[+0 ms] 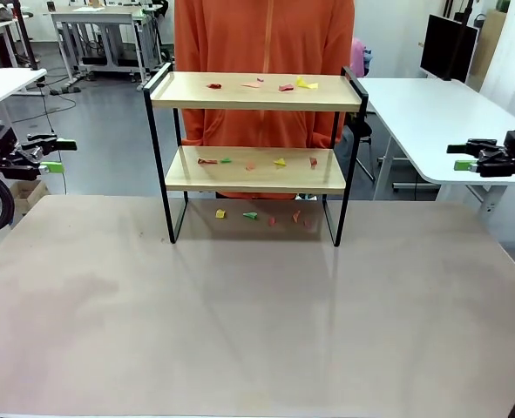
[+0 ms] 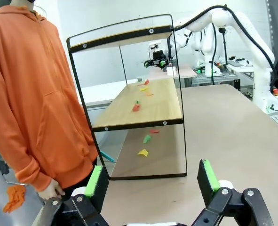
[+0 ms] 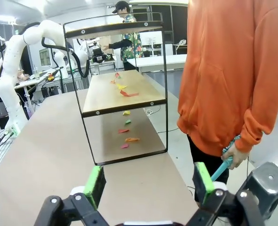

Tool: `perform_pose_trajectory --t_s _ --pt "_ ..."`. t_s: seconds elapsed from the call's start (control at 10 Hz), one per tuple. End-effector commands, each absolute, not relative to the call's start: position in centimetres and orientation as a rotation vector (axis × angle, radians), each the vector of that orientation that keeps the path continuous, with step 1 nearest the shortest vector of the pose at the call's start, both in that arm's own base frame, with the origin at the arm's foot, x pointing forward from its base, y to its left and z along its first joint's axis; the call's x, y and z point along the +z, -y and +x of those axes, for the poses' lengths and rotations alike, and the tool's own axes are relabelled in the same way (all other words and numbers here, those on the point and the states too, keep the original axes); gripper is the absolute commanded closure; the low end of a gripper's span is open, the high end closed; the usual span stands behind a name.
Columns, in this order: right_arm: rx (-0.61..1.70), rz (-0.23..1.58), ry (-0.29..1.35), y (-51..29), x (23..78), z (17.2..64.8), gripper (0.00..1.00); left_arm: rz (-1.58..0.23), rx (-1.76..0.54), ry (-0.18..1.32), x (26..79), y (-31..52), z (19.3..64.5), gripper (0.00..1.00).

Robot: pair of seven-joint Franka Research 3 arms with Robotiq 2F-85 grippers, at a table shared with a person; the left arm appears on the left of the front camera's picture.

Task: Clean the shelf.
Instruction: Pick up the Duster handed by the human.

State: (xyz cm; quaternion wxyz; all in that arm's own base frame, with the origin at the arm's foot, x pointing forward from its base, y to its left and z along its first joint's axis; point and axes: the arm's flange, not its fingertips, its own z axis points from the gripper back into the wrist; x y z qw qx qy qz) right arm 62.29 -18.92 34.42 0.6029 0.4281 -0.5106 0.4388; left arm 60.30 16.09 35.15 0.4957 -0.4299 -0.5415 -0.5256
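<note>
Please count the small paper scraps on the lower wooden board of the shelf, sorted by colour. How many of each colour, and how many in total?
Red paper scraps: 2
Green paper scrap: 1
Orange paper scrap: 1
Yellow paper scrap: 1
Total on the lower light wooden board of the black-framed shelf: 5

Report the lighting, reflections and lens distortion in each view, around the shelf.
Front view: even, soft light; the shelf leaves a faint reflection on the table, and the scraps are small but sharp. Left wrist view: the wide-angle lens bows the shelf's top rail. Right wrist view: the same bowing, with a ceiling light glaring at upper left.
</note>
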Motion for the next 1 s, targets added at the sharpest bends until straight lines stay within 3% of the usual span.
perform_pose_trajectory --t_s 0.0,0.2,0.3,0.9 --pt "1.018 1.019 1.228 19.11 35.1 62.87 0.0 -1.093 -1.253 1.331 35.41 -16.8 61.15 0.0" --pt "1.049 1.092 1.171 19.25 35.07 63.12 0.0 -1.072 -1.218 1.39 35.18 -17.26 61.61 0.0" --pt "1.023 0.999 1.193 19.11 34.82 62.34 0.0 -1.067 -1.276 1.315 34.76 -16.52 60.65 0.0" --pt "1.023 0.999 1.193 19.11 34.82 62.34 0.0 -1.067 -1.276 1.315 34.76 -16.52 60.65 0.0"
